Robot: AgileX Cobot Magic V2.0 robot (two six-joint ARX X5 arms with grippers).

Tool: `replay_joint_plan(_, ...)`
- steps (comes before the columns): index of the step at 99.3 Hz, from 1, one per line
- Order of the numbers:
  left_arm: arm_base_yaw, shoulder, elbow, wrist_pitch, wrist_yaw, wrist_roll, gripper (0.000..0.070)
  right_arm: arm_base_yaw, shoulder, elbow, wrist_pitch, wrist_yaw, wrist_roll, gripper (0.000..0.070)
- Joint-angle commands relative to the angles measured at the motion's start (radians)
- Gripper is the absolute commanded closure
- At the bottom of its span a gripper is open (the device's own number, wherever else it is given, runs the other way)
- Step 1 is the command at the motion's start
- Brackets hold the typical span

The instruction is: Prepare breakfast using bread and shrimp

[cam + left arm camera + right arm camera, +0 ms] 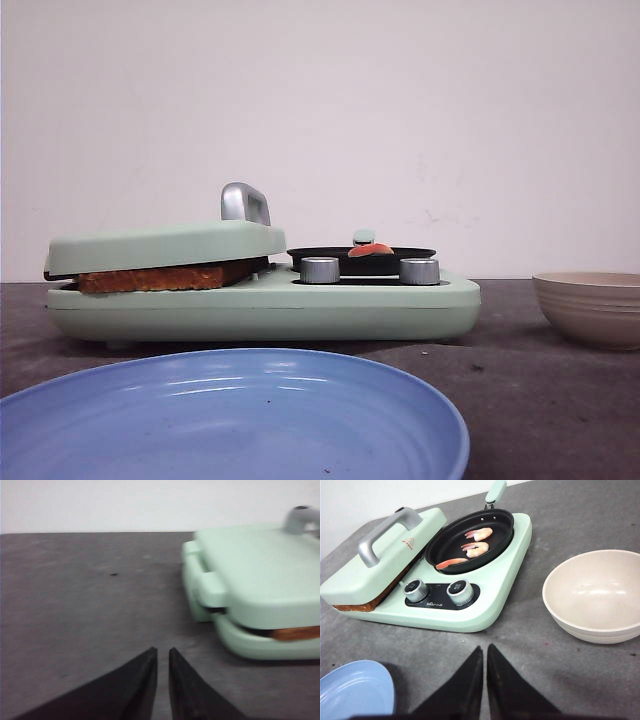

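The bread lies inside the mint-green sandwich maker, clamped under its lowered lid; only a brown crust edge shows. Three orange-pink shrimp lie in the black pan on the maker's right half, and one shrimp peeks over the rim in the front view. My left gripper is slightly open and empty, low over the table to the left of the maker. My right gripper is shut and empty, in front of the maker's knobs. Neither gripper shows in the front view.
A beige bowl stands to the right of the maker. A blue plate sits in front of it, near the table's front edge. The lid's silver handle sticks up.
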Motion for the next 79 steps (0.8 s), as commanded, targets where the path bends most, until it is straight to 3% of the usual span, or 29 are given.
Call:
replay_joint_plan(1, 0.01, 0.0, -0.018, -0.004, -0.003, 0.022, 0.07, 0.0, 0.002, 0.004, 0.014, 0.0, 0.01, 0.07)
replay_joint_plan(7, 0.01, 0.0, -0.018, -0.004, -0.002, -0.009, 0.07, 0.0, 0.002, 0.004, 0.014, 0.0, 0.01, 0.07)
replay_joint_plan(79, 0.01, 0.001, -0.018, -0.003, 0.003, -0.008, 0.07, 0.0, 0.002, 0.004, 0.014, 0.0, 0.01, 0.07)
